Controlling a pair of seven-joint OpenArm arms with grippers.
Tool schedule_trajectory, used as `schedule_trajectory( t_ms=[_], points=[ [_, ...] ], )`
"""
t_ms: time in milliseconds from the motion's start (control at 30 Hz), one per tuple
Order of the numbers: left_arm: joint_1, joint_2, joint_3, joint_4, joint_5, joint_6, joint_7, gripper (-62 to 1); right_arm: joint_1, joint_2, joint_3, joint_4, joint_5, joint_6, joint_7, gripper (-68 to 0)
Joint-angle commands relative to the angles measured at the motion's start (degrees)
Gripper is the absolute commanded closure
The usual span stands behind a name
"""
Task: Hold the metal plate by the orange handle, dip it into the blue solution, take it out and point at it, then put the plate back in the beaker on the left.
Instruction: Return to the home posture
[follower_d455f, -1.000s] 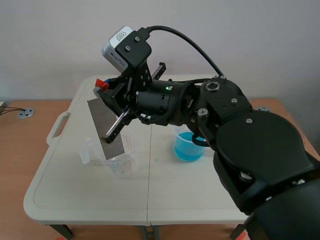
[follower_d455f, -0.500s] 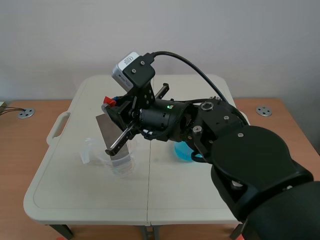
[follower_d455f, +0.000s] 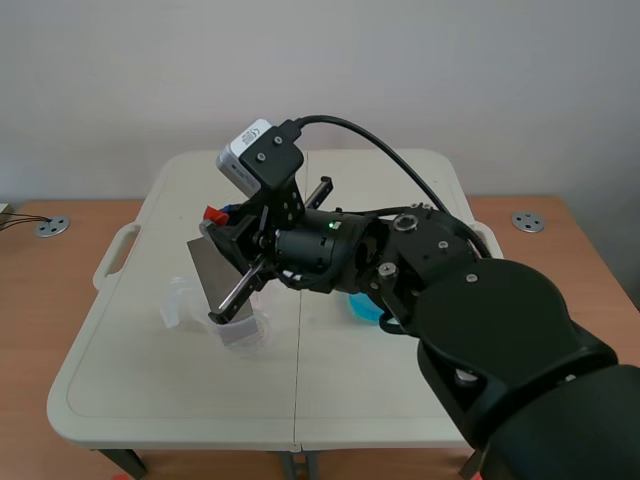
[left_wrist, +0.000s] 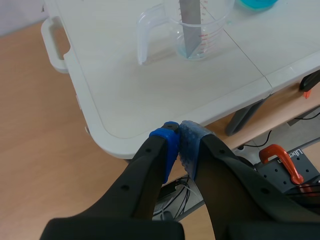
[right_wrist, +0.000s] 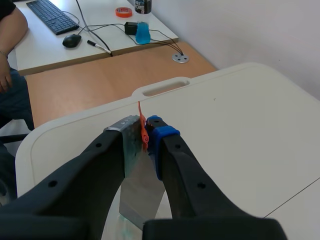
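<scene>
- The right gripper (right_wrist: 142, 127) is pinched on the orange handle (right_wrist: 144, 136) at the upper end of the metal plate (right_wrist: 142, 192). One finger sits on each face and the blue pad presses the handle side.
- In the scene view the right arm comes in from the right and reaches past the middle. Its right gripper (follower_d455f: 222, 228) is over the left half of the white table (follower_d455f: 400, 400).
- The metal plate (follower_d455f: 210, 268) hangs below the fingers, tilted, with its upper end leaning left.
- Its lower end stands inside the clear beaker (follower_d455f: 250, 335) on the left. The left wrist view shows the plate's tip (left_wrist: 189, 35) low in that beaker (left_wrist: 210, 30), close to the floor. Contact with the floor cannot be confirmed.
- The beaker of blue solution (follower_d455f: 360, 308) stands to the right of the clear beaker, largely hidden behind the right arm and apart from the plate.
- The left gripper (left_wrist: 180, 137) has its fingers pressed together on nothing. It is held off the near left edge of the table, over the wooden surface, well apart from both beakers.
- An orange clamp (left_wrist: 282, 160) lies below the table's near edge.
- Beyond the table, the right wrist view shows a desk with a keyboard (right_wrist: 50, 15) and a mouse (right_wrist: 71, 40). A person's arm (right_wrist: 7, 30) is beside it.
</scene>
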Motion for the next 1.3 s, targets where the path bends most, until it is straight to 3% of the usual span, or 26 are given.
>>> schedule_trajectory(
  t_ms=[0, 100, 167, 233, 300, 333, 500, 833, 1033, 1167, 1267],
  points=[
    [0.2, 0.1, -0.6, 0.4, -0.5, -0.1, -0.6, -1.5, 0.8, 0.0, -0.1, 0.3, -0.2, 0.0, 0.2, -11.8],
    [0.2, 0.1, -0.6, 0.4, -0.5, -0.1, -0.6, -1.5, 0.8, 0.0, -0.1, 0.3, -0.2, 0.0, 0.0, -20.2],
    [0.2, 0.1, -0.6, 0.4, 0.3, -0.2, -0.6, -6.5, 0.8, 0.0, -0.1, 0.3, -0.2, 0.0, 0.0, -26.8],
    [0.0, 0.1, -0.6, 0.4, 1.9, -0.9, -0.6, -24.1, 0.8, 0.0, -0.1, 0.3, -0.2, 0.0, 0.0, -33.5],
    [-0.3, 0.1, -0.6, 0.4, 2.3, -1.2, -0.5, -52.4, 0.9, 0.0, -0.1, 0.3, -0.1, -0.7, 0.0, -39.4],
    [-0.4, 0.1, -0.6, 0.4, 2.2, -1.3, -0.3, -62.3, 0.9, 0.0, -0.1, 0.3, -0.1, -1.4, 0.0, -41.8],
    [-1.5, 0.1, -0.6, 0.5, 2.3, -1.4, 2.0, -62.3, 0.9, 0.0, 0.0, 0.3, 0.1, -3.1, 0.1, -49.6],
    [-1.8, 0.1, -0.6, 0.5, 2.3, -1.6, 2.2, -62.3, 0.8, 0.7, 2.4, 0.7, 4.1, -3.5, 0.5, -66.5],
    [-3.8, 0.0, -0.6, 0.5, 2.1, -1.6, 0.4, -62.3, -0.2, 5.9, 2.5, 3.2, 9.7, -4.6, 2.0, -66.4],
    [-9.1, 0.0, -0.6, 0.6, 2.1, -1.6, -0.3, -62.3, -3.8, 10.2, 4.5, 8.4, 11.1, -7.3, 1.9, -66.4],
    [-13.3, -0.4, -0.6, 0.6, 2.2, -1.7, 0.0, -62.3, -7.5, 13.1, 7.3, 13.8, 12.9, -7.5, 0.7, -66.3]
  ],
)
